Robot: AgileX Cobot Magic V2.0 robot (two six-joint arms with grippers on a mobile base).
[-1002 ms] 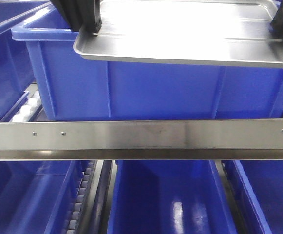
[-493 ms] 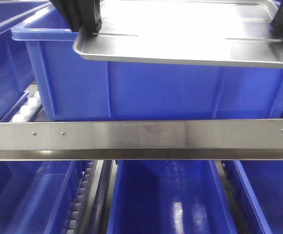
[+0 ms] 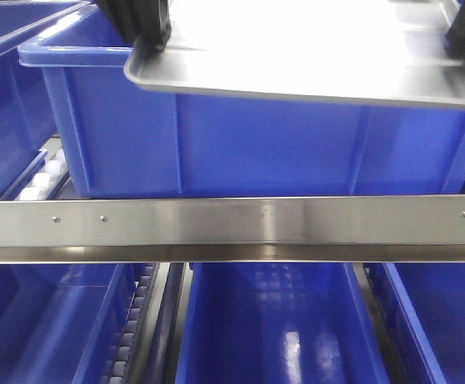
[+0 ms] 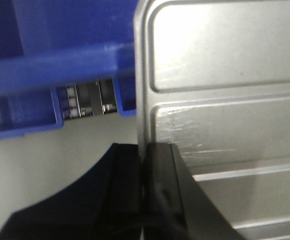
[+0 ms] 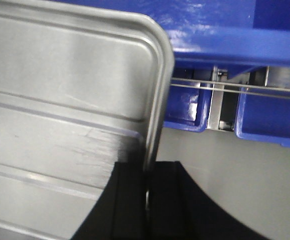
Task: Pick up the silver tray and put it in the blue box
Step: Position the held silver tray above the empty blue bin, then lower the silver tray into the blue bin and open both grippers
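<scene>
Left gripper (image 4: 144, 152): mine, clamped on the left short rim of the tray (image 3: 312, 60), one finger inside the rim and one outside.
Right gripper (image 5: 147, 172): mine, pinched the same way on the opposite short rim.
Tray: held between my two grippers above the box (image 3: 256, 152), its near long edge overhanging the box's front wall. Whether it touches the box further back is hidden.
Long axis: side to side, along the box's front wall.
Nearer arm: neither; each holds one end.
Coming move, my judgement: carry the tray further over the box's opening, then lower both ends together.
Rail (image 3: 232, 228): steel, below the box's front.
</scene>
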